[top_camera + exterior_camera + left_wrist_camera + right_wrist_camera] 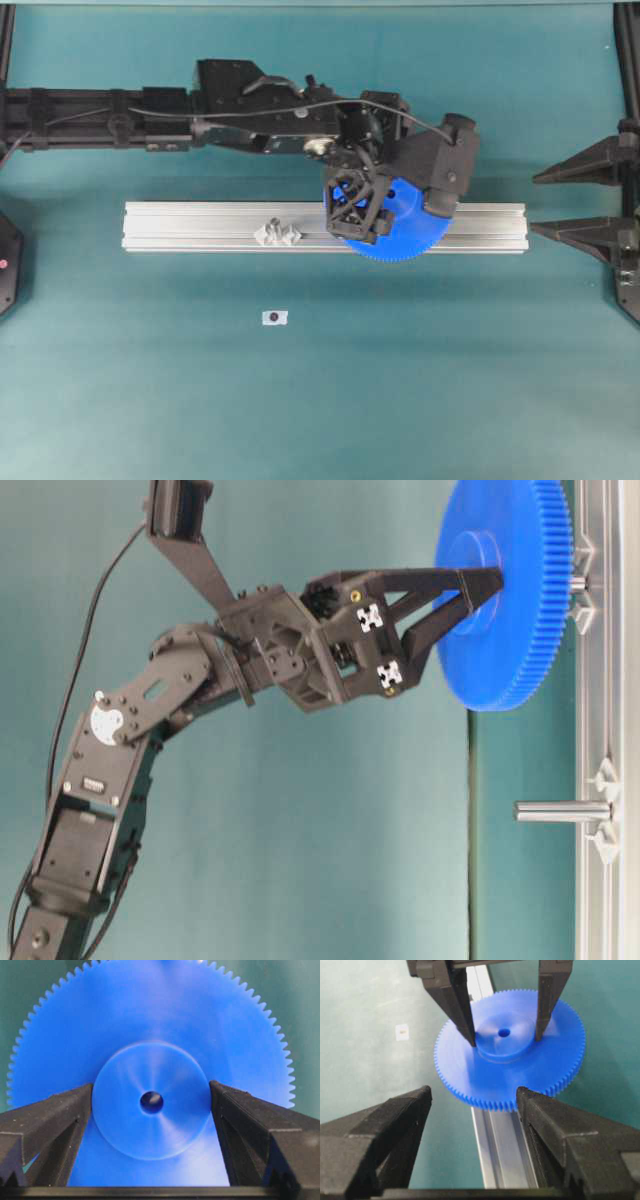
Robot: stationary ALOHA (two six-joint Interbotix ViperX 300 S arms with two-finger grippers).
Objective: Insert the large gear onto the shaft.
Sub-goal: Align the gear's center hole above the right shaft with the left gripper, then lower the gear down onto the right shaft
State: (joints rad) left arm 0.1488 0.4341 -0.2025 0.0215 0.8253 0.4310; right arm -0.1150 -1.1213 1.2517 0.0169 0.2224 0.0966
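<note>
The large gear [412, 238] [510, 650] [150, 1025] [510, 1070], a bright-blue toothed disc, lies flat over the aluminium rail [200, 225]. It sits on the shaft [578, 581], of which only a short stub shows between gear and rail. My left gripper [365, 215] [480, 595] [151, 1087] [505, 1040] is open. Its fingertips [85, 1097] stand either side of the raised hub, right at its rim. A glint shows inside the centre hole. My right gripper [535, 203] [474, 1095] is open and empty, off to the right of the gear.
A second upright pin [275, 232] [560, 811] with clear mounts stands on the rail left of the gear. A small white tag [274, 317] [402, 1032] lies on the green mat in front of the rail. The left arm stretches across the rail's far side.
</note>
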